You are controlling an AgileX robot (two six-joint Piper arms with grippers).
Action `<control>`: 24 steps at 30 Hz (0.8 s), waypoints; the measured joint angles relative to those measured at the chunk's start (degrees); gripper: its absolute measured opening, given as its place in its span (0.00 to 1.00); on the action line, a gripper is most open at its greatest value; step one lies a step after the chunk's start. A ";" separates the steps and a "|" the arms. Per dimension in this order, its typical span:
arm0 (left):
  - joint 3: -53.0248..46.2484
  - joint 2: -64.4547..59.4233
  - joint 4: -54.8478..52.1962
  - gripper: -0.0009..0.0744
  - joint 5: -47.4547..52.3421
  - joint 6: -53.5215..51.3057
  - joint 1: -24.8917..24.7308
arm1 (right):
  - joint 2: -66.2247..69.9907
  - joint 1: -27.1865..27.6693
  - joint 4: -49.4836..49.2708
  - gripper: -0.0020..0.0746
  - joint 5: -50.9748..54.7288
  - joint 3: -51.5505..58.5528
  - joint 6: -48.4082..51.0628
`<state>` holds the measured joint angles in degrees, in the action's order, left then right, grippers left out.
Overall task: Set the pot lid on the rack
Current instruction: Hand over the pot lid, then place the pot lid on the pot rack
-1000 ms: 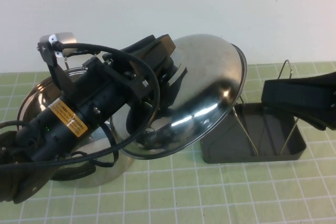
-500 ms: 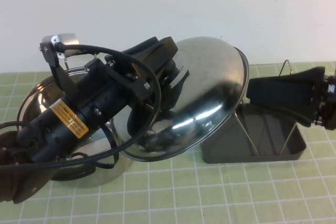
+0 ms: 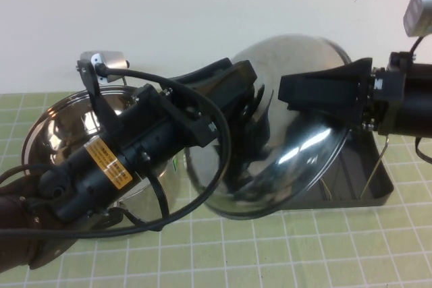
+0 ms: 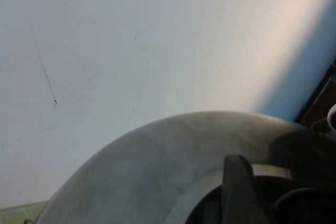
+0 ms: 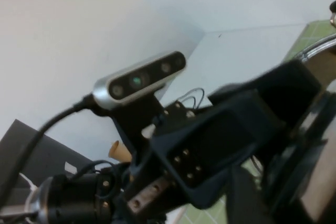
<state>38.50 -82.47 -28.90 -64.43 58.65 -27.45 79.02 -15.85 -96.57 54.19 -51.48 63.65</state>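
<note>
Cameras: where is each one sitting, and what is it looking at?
High view: raised, looking down at the table; shows the left gripper holding the pot lid over the rack, the right gripper at the lid.
Left wrist view: faces the wall over the lid.
Right wrist view: faces the left arm.
Shared: the lid.

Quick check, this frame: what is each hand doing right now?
Left hand: shut on the pot lid, held tilted above the rack.
Right hand: at the lid's rim; open or shut cannot be told.
</note>
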 joint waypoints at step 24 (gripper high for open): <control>0.24 0.87 -6.25 0.66 1.34 0.76 10.47 | -8.21 -0.99 2.67 0.18 -17.85 -0.79 19.51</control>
<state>38.74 -81.60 -35.15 -63.10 59.42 -16.98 70.81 -16.84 -93.90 36.33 -52.27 83.16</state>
